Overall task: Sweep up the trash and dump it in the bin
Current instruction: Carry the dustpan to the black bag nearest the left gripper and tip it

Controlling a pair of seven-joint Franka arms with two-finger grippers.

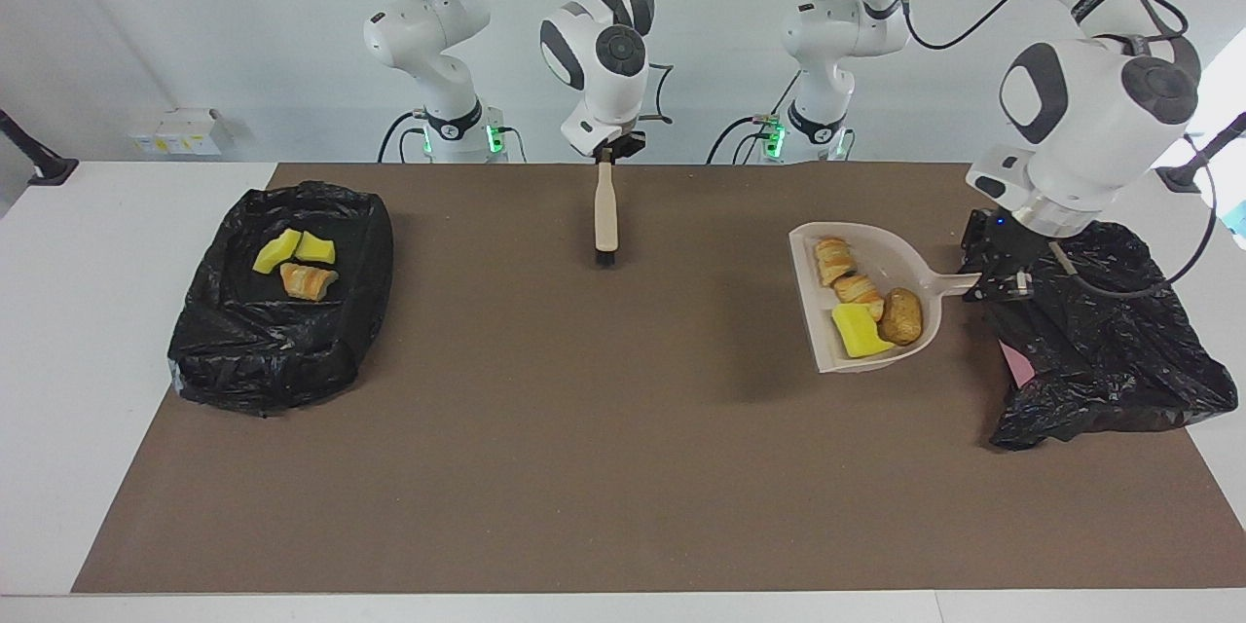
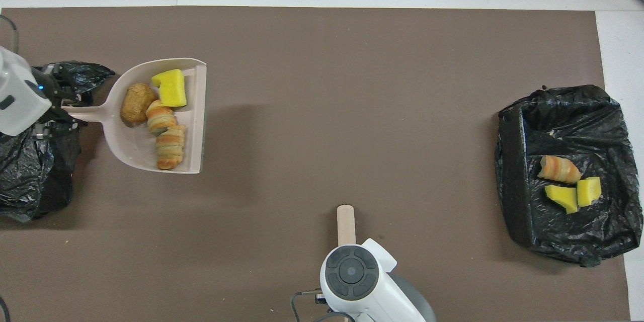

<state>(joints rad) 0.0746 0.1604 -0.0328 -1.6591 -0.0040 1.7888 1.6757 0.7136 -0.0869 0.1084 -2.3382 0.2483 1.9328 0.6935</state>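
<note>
Over the lined bin (image 1: 1119, 350), left gripper (image 1: 995, 280) jaws clamp the loaded dustpan (image 1: 920, 268); right jaws grip the brush (image 1: 605, 214).
</note>
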